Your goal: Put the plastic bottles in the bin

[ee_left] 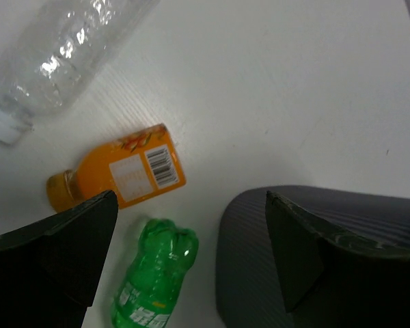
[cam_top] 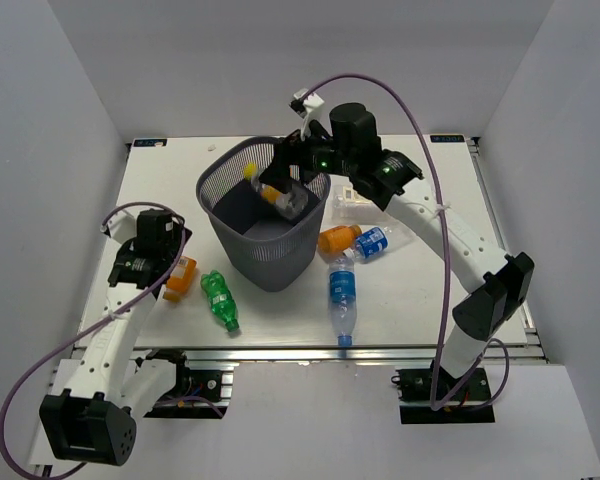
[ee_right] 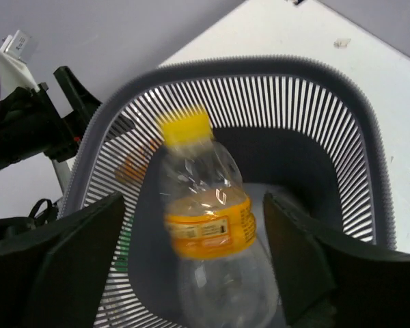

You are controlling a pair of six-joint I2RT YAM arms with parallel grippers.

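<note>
Beneath the right gripper (ee_right: 191,205), whose fingers stand wide apart, a yellow-capped bottle (ee_right: 206,219) shows blurred over the bin (ee_right: 342,109).
Only the right wrist view shows the bottle touching neither finger, with the bin's mesh wall beyond it. The left gripper (ee_left: 191,198) is likewise spread and empty. Its wrist view shows a green bottle (ee_left: 157,273) nearest between the fingers, an orange bottle (ee_left: 123,174) past that and a clear bottle (ee_left: 68,55) farthest. Only the top view shows a blue-labelled bottle (cam_top: 342,290) short of the right gripper, beside the bin.
</note>
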